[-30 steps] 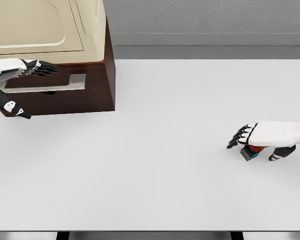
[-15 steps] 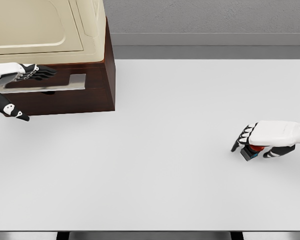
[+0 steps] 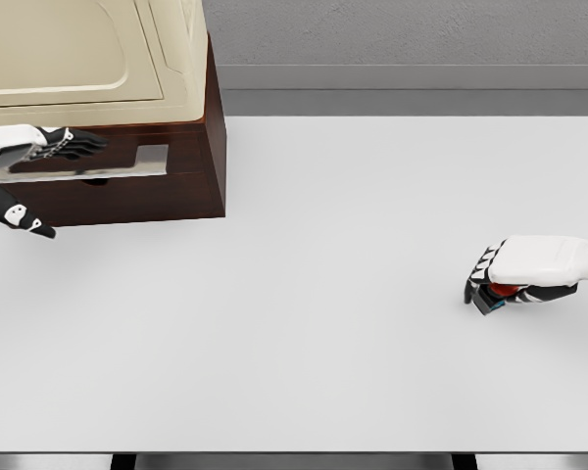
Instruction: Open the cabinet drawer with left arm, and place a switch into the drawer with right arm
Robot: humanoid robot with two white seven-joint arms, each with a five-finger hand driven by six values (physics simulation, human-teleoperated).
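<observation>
A cream cabinet (image 3: 88, 59) on a dark brown base stands at the back left of the white table (image 3: 323, 294). Its dark drawer front carries a silver handle (image 3: 118, 164). My left hand (image 3: 64, 147) lies flat over the left end of that handle, fingers stretched and its thumb hanging below. At the right edge my right hand (image 3: 495, 279) is curled down around a small switch (image 3: 498, 294) with a red button and a black and blue body, which rests on the table.
A grey wall runs behind the table. The table's front edge crosses the bottom of the view.
The right hand's fingers have curled down from spread to closed around the switch. The left hand has drawn slightly left along the handle.
</observation>
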